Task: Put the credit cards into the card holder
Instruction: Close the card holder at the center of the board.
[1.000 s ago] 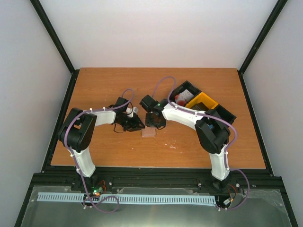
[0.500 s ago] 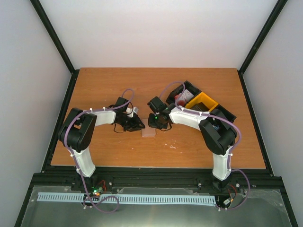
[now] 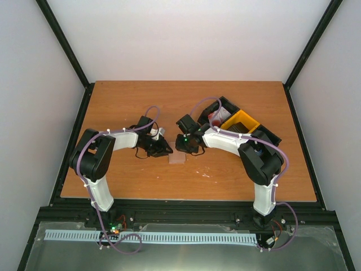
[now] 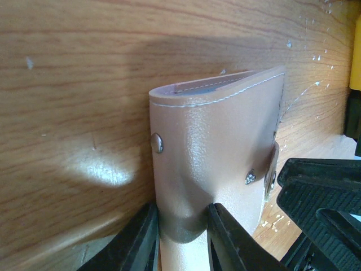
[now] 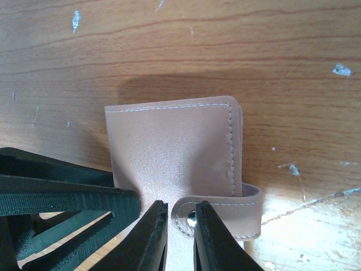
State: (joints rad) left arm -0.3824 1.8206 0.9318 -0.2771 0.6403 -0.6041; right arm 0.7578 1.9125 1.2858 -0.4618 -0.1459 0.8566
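Near the middle of the wooden table [image 3: 124,107], the card holder [image 3: 177,158] is lying folded, its tan-pink outside facing up, with both arms reaching in over it from either side. On the left, the left gripper [image 4: 180,240] is clamping the holder's near edge – its two black fingers [image 4: 138,243] are pressing into the leather, which is dimpling between them. Just right of it, the right gripper [image 5: 179,237] is coming at the holder from the other side; its jaws are standing almost together and are at the snap end of the closing strap [image 5: 225,217], which is curling out from the holder's right edge. From each wrist view the other gripper's ribbed black body is showing just beside the holder, close to it without visibly touching. Toward the far right of the table, well apart from the holder, a black bin [image 3: 269,134] is sitting with a yellow bin [image 3: 241,120] inside it – and the credit cards [image 3: 216,118], showing white and red, are resting in the compartment to the yellow bin's left.
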